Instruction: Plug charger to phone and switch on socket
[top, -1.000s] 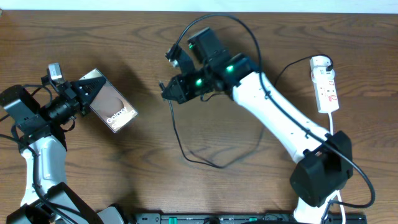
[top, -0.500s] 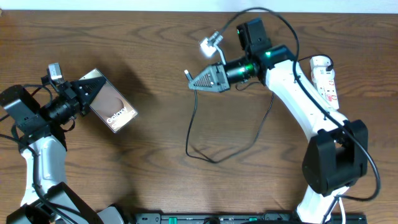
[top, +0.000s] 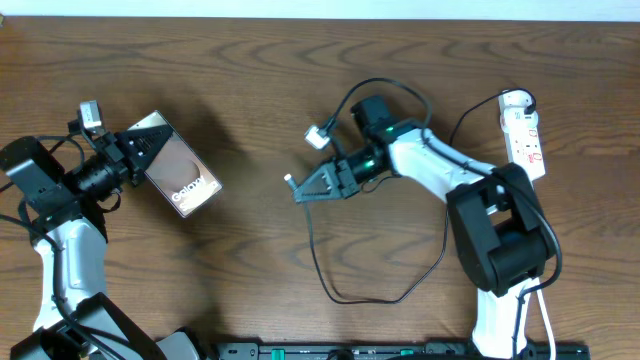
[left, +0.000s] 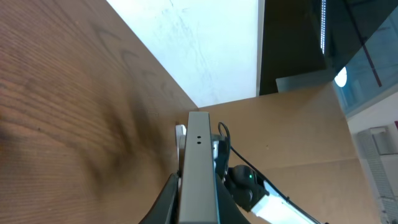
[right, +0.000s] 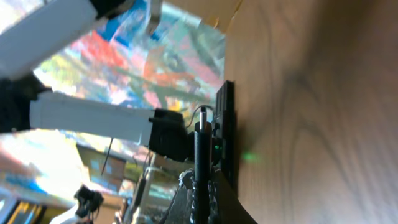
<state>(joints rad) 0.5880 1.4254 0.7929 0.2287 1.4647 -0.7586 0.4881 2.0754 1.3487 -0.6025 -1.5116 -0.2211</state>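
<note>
The phone (top: 183, 172) stays at the left, pinched by one end in the left gripper (top: 138, 150). At centre, the right gripper (top: 303, 188), clamped on the charger (right: 201, 155) plug, has swung lower. Its tip now aims leftward at the phone but is still well apart. The socket (top: 524, 135) lies untouched at far right.

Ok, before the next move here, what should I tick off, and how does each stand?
1. Glossy brownish-silver flat smartphone clamped in left gripper: ok.
2. Thin black charger cable pinched at its plug end in right gripper: ok.
3. Plug seated in the smartphone: not ok, well apart.
4. Plug lined up with its port: cannot tell.
5. White power strip switched on: cannot tell.
</note>
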